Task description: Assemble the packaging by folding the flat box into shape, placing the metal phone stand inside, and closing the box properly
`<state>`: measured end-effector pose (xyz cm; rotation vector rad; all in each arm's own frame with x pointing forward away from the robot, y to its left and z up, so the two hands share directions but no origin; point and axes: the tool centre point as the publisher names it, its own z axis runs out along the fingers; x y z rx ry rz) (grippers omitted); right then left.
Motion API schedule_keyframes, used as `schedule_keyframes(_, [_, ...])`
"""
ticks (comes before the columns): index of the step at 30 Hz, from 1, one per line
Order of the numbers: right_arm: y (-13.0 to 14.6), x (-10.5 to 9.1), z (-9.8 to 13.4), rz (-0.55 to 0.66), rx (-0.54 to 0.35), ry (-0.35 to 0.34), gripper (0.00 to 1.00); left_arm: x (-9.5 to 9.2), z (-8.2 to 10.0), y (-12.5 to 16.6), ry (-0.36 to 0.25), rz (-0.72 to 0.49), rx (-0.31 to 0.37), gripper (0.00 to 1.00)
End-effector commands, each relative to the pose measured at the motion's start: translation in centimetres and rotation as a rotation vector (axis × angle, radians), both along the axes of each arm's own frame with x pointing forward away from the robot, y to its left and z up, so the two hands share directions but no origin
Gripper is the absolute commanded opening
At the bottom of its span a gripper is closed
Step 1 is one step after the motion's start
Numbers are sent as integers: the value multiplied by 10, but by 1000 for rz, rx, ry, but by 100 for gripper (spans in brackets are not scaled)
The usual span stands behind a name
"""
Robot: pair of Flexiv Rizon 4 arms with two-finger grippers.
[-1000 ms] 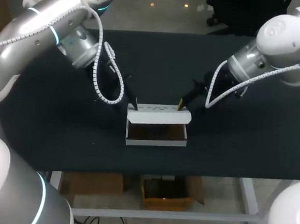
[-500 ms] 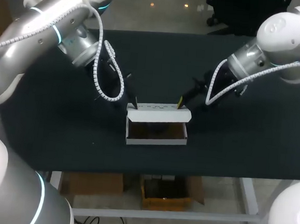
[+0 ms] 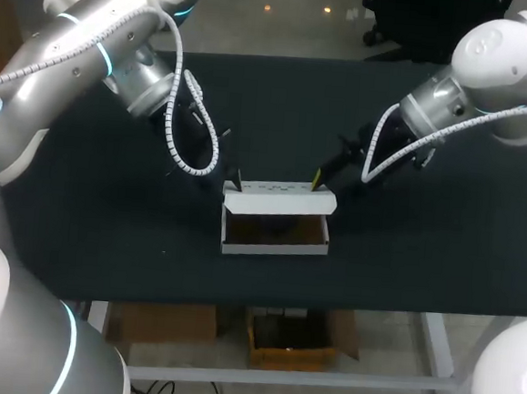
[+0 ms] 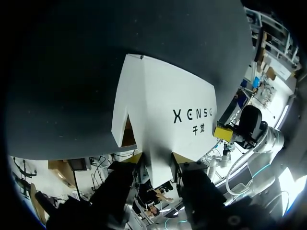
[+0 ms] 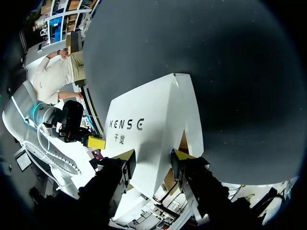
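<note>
In the frame's centre the white box [image 3: 275,249] stands open; the left gripper [image 3: 236,178] and the right gripper [image 3: 317,179] each pinch its raised lid [image 3: 280,198].

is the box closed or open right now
open: the box shows its brown inside, and the lid tilts partly over it from its far edge, not yet shut

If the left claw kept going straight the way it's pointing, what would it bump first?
Most likely the white box's lid. The left gripper points along that panel and sits right at its edge, though how close is hard to judge.
</note>
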<state>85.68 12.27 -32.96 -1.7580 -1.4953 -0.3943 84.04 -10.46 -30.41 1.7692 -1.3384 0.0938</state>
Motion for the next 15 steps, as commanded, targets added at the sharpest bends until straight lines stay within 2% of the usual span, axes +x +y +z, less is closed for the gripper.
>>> schedule_keyframes(1, [3,1,0,3,7,7,46,7,-4,-5,26,-17,-11,35])
schedule_keyframes(15, [0,-4,1,-11,12,23,46,5,-3,-5,56,-27,-21,36])
